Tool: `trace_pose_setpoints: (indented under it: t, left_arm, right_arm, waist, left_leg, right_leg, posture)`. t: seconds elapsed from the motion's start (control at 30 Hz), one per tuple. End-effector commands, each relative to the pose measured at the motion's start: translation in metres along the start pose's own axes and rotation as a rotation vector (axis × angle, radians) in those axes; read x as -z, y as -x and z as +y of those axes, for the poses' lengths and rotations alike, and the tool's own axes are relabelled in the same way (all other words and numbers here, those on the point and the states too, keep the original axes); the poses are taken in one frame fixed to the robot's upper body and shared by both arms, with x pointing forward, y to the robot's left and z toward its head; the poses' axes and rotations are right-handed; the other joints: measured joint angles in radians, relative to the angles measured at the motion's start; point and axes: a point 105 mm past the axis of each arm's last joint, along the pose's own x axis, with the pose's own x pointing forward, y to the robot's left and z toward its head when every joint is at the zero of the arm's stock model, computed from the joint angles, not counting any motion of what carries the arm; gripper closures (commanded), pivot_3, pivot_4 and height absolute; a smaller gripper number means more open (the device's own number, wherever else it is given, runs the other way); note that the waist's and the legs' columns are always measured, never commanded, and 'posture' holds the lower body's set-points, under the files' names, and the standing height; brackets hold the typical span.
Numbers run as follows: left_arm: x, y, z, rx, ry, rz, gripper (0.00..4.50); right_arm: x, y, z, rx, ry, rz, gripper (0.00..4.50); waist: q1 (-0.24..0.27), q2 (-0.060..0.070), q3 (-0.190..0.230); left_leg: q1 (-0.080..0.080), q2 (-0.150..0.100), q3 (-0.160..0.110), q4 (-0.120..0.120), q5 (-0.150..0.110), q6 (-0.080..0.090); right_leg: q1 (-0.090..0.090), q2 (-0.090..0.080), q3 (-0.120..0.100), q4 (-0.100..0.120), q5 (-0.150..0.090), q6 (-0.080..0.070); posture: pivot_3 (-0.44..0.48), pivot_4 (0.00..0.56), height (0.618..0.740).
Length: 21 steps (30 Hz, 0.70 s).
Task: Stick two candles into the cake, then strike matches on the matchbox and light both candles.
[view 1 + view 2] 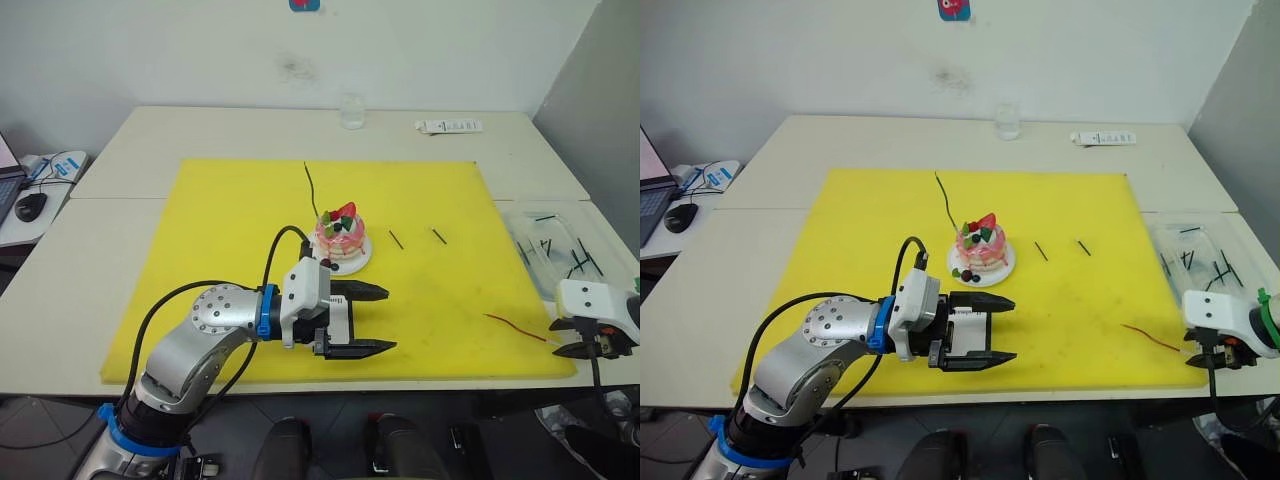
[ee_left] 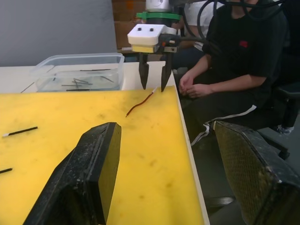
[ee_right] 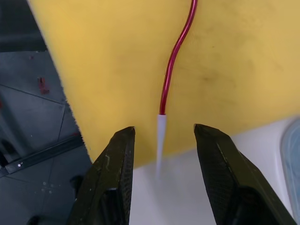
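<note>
Left eye view is showing the yellow mat (image 1: 230, 250) lying across the pale surface (image 1: 110, 290), with the cake (image 1: 339, 237) sitting on its white plate (image 1: 362, 259) near the mat's middle. The black candle (image 1: 310, 186) is lying on the mat just behind the cake, toward the wall. Two matches (image 1: 396, 240) are resting on the mat to the right of the cake, apart from each other.

The left gripper (image 1: 372, 320) is hovering over the mat just in front of the cake, its jaws standing wide apart and gripping nothing. A white box, apparently the matchbox (image 1: 965, 325), is lying on the mat beneath the open jaws.

The right gripper (image 1: 577, 351) is hanging at the mat's front right corner. In the right wrist view its jaws are standing released on either side of the pale tip of the red candle (image 3: 176, 51), not touching it; the candle is lying on the mat with that tip reaching past the edge.

A clear plastic tray (image 1: 530, 222) holding more dark sticks is sitting on the surface beside the mat. A glass (image 1: 351, 110) and a remote (image 1: 449, 126) are standing near the wall. The left wrist view is showing a person (image 2: 243, 61) in black sitting beyond the surface.
</note>
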Motion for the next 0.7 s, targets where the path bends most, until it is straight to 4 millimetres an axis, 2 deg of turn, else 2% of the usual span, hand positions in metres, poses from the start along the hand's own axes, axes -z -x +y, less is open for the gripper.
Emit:
trace_pose_setpoints:
  t: [0.03,0.2,0.4,0.7]
  left_arm:
    - [-0.0115,-0.0065,-0.0089,0.046,-0.080,-0.009,0.95]
    - [-0.0112,-0.0086,-0.0102,0.045,-0.092,-0.006,0.95]
    - [-0.0094,-0.0065,-0.0104,0.033,-0.085,-0.001,0.95]
    - [-0.0092,-0.0073,-0.0096,0.026,-0.081,-0.007,0.95]
  right_arm:
    - [-0.0011,0.0012,-0.0047,0.010,0.007,0.025,2.44]
    - [0.0009,-0.0029,-0.0045,-0.008,-0.011,0.043,2.44]
    - [0.0035,-0.0056,0.0002,-0.032,-0.026,0.057,4.46]
    - [0.0024,-0.0083,0.0005,-0.029,-0.020,0.046,4.46]
  waist:
    - [0.001,0.000,0.000]
    - [0.001,0.000,0.000]
    - [0.001,0.000,0.000]
    - [0.001,0.000,0.000]
  left_leg:
    - [0.000,0.000,0.000,0.000,0.000,0.000]
    - [0.000,0.000,0.000,0.000,0.000,0.000]
    - [0.000,0.000,0.000,0.000,0.000,0.000]
    - [0.000,0.000,0.000,0.000,0.000,0.000]
  right_leg:
    - [0.000,0.000,0.000,0.000,0.000,0.000]
    - [0.000,0.000,0.000,0.000,0.000,0.000]
    - [0.000,0.000,0.000,0.000,0.000,0.000]
    - [0.000,0.000,0.000,0.000,0.001,0.001]
  posture:
    - [0.000,0.150,0.740]
    - [0.000,0.150,0.740]
    - [0.000,0.150,0.740]
    - [0.000,0.150,0.740]
